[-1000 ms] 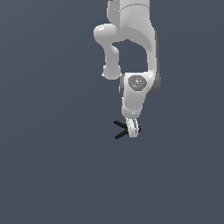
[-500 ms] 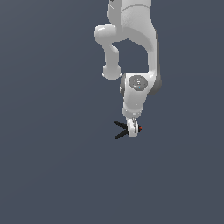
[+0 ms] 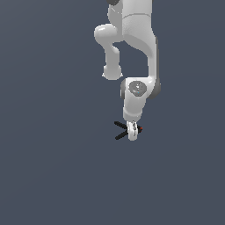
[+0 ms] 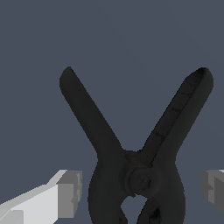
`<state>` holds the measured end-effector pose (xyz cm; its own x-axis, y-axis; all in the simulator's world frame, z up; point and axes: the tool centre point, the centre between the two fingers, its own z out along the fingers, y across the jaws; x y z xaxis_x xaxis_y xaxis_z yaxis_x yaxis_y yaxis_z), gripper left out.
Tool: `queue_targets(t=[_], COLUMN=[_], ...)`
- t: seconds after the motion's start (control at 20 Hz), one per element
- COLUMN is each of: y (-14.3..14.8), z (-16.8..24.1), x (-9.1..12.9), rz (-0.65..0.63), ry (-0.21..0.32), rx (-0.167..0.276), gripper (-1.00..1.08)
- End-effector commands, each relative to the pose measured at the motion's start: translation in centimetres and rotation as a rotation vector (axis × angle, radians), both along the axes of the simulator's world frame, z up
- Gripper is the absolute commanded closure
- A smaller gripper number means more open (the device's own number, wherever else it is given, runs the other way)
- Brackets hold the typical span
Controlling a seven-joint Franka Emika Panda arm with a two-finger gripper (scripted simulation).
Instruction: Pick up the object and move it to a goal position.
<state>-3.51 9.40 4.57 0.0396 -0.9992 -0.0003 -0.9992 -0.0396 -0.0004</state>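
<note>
**Claw around the clamp**

The claw (image 3: 132,133) is open, one finger (image 4: 65,194) on each side of the black clamp (image 4: 135,175), not touching it. The clamp lies flat on the grey floor (image 3: 52,167). Its handles point to the exterior view's left, its red tip right. The white arm (image 3: 136,52) reaches straight down.

Black spring clamp (image 4: 135,175) with a red-orange tip — white arm (image 3: 136,52), pale grey claw (image 3: 132,133) — plain slate-blue ground.

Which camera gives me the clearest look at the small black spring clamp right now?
The wrist view: the small black spring clamp fills the picture, showing both splayed handles and the pivot between the pincer's grey fingertips. The exterior view shows it tiny, partly hidden behind the pincer, with its red tip visible.
</note>
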Motion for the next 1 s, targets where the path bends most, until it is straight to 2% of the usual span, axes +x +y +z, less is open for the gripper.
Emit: queue_targets(t=[0.0,0.35,0.4,0.95], y=[0.0,0.0,0.0,-0.1], z=[-1.3,-2.7,-2.7,-2.3], x=[-0.1,0.0,0.0,0.3], rz=[-0.002,-0.002,-0.002,-0.005], ry=[0.001,0.001,0.001,-0.007], rx=[0.000,0.000,0.000,0.001], gripper=[-0.92,-0.92,1.08,1.08])
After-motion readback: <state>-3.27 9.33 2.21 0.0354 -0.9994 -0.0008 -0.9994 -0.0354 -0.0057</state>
